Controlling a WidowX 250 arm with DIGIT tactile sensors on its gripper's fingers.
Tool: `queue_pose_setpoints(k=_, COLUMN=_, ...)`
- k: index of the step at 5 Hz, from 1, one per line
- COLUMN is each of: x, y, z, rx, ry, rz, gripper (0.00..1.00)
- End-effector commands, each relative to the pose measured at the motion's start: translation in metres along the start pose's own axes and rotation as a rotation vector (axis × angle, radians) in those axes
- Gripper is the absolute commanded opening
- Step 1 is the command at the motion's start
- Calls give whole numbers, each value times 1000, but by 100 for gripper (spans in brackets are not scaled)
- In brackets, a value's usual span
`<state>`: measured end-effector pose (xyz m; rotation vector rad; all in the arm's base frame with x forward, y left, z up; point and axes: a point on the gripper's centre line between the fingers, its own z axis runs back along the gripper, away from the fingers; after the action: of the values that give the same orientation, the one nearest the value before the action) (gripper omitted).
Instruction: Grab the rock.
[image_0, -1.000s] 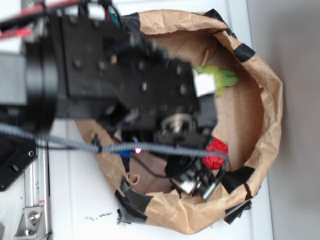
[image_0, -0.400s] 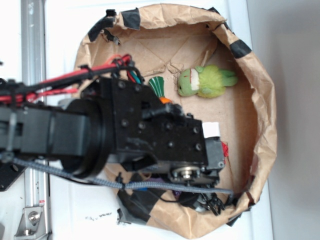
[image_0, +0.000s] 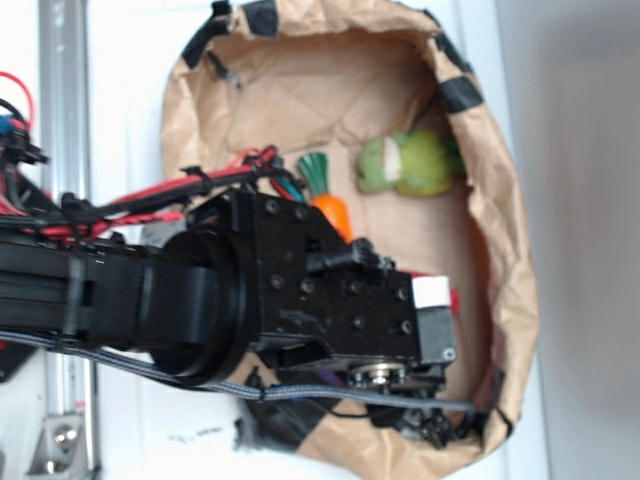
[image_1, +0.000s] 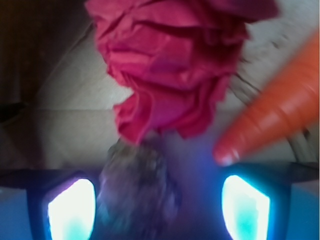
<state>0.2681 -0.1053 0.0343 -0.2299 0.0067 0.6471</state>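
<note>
Brown paper forms the crumpled, tape-patched bag (image_0: 505, 230) that lies opened like a bowl on the white bench (image_0: 125, 120), and the black robot arm (image_0: 250, 300) reaches in from the left, covering most of the bag's lower half. In the exterior view a green plush toy (image_0: 405, 165) sits toward the upper right of the bag's floor, with an orange carrot (image_0: 332, 212) just left of it, its green top pointing up. A sliver of red shows beside the white tag on the arm.

Seen from the wrist, the rock (image_1: 137, 192) lies at the bottom of the picture, a mottled grey-brown lump sitting between the two glowing fingers (image_1: 70, 207) of the tool (image_1: 157, 207) and closer to the left one. Touching its top edge is the red ball (image_1: 172, 62) (wrinkled like crushed paper), which fills the upper middle. The carrot's tip points in from the right, ending just above the right finger. The tool is spread wide, its fingers clear of the rock, nothing gripped.
</note>
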Motion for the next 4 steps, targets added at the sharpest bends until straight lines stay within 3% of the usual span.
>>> queue_pose_setpoints(k=1, x=15, y=-3, z=11, rx=-37, ry=-69, rz=-132, gripper=0)
queue_pose_setpoints(k=2, x=25, y=5, z=31, rx=-47, ry=-86, rz=-180, gripper=0)
queue_pose_setpoints(k=3, x=42, y=29, z=81, rx=-72, ry=-155, rz=-333, gripper=0)
queue_pose_setpoints(k=4, x=54, y=53, z=134, rx=-57, ry=-253, rz=-509, gripper=0)
